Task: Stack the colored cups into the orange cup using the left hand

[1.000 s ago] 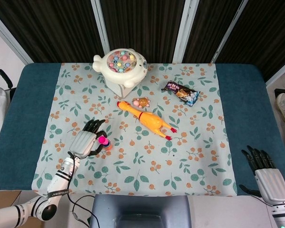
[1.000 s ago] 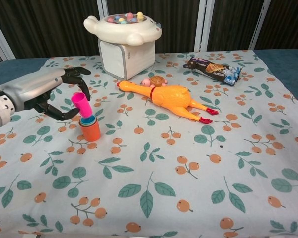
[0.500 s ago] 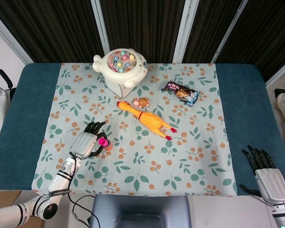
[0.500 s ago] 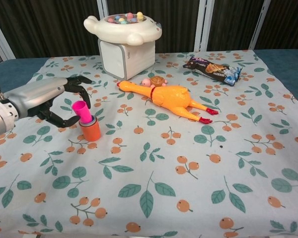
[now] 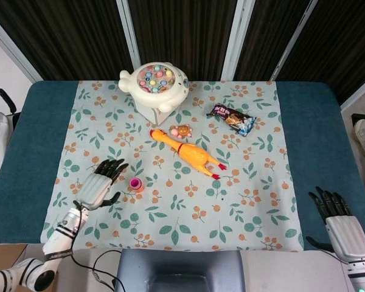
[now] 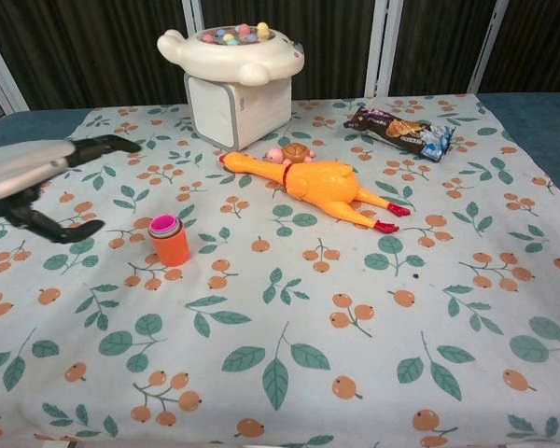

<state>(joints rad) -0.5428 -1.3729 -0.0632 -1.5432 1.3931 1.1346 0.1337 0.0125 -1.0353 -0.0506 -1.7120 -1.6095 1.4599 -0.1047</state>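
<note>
No legible labels; left hand (image 5: 96, 187) released, beside orange cup (image 6: 172, 245) w/ pink cup (image 6: 163, 224) nested

table (image 5: 316, 121): dark teal top | cloth (image 5: 261, 201): pale, leaf-and-orange-fruit print, covers the table's middle, teal bare at both sides | backdrop: dark curtain (image 5: 182, 30) behind the far edge, split by white uprights (image 5: 238, 36) | floor (image 5: 3, 67): light, seen at left and right corners | light: even, soft shadows
</note>
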